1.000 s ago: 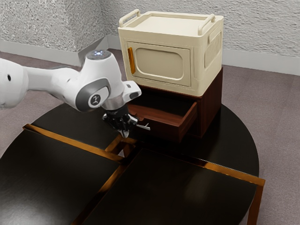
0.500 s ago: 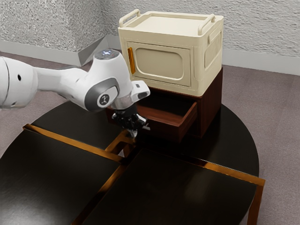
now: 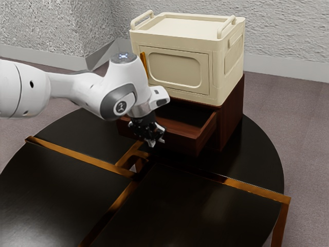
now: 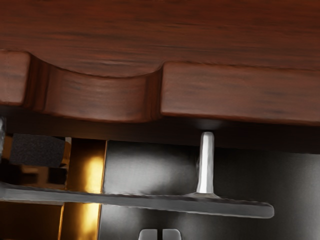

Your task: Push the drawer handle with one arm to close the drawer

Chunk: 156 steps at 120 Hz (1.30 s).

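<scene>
Drawer (image 3: 180, 142) stands open (just one), its single handle (image 4: 230, 207) near one hand (image 3: 156, 143), two fingertips (image 4: 171, 234) seemingly closed.

Wood-grained drawer (image 3: 180, 144), smooth metal handle (image 4: 235, 207), glossy black tabletop (image 3: 216, 211)

Post (image 4: 206, 165) crosses the gap between handle (image 4: 235, 207) and drawer (image 4: 240, 92).

Exterior view high, set back, angled down, wrist view close above, facing down, sharing drawer front (image 3: 179, 143)
</scene>
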{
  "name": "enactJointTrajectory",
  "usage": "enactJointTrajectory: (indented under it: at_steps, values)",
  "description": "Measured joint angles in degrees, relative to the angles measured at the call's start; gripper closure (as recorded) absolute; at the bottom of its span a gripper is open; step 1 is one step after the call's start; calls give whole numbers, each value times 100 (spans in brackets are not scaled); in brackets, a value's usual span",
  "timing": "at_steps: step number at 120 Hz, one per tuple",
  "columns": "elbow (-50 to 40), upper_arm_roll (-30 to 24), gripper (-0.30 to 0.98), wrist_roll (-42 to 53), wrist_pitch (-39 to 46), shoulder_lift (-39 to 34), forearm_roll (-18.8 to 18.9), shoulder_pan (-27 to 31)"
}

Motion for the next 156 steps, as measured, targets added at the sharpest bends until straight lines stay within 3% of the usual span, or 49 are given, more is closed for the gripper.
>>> enactJointTrajectory:
  at_steps: [156]
  values:
    - [2104,-273,79,204,-496,1487,23,529]
